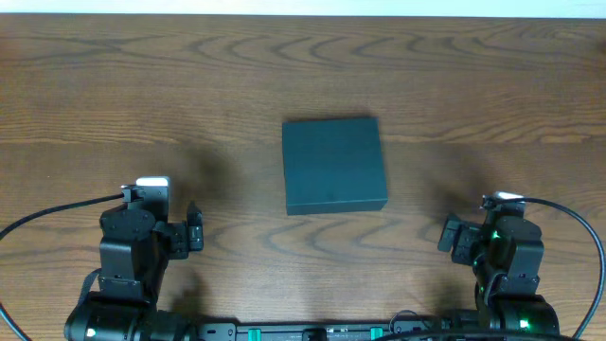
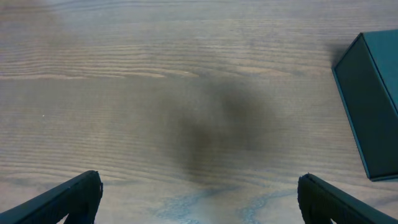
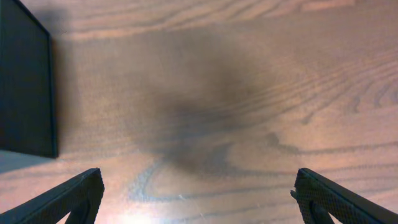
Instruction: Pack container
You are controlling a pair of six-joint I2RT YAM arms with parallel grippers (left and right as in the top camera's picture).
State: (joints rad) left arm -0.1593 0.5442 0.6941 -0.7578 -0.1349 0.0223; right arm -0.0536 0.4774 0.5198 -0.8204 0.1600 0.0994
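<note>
A: How many things does the bench (image 1: 114, 85) carry?

B: One container (image 1: 334, 166), dark teal, its lid shut flat. Two arms sit on the robot's side of it, one off each near corner, well apart from it.

A: And the fingers?

B: The left fingers (image 2: 74, 193) are spread wide and hold nothing; the container lies ahead to their right. The right fingers (image 3: 68, 196) are equally wide and empty, the container ahead to their left.

A: Anything else around?

B: Two black cables (image 1: 47, 213), one trailing outward from each arm, away from the container.
</note>
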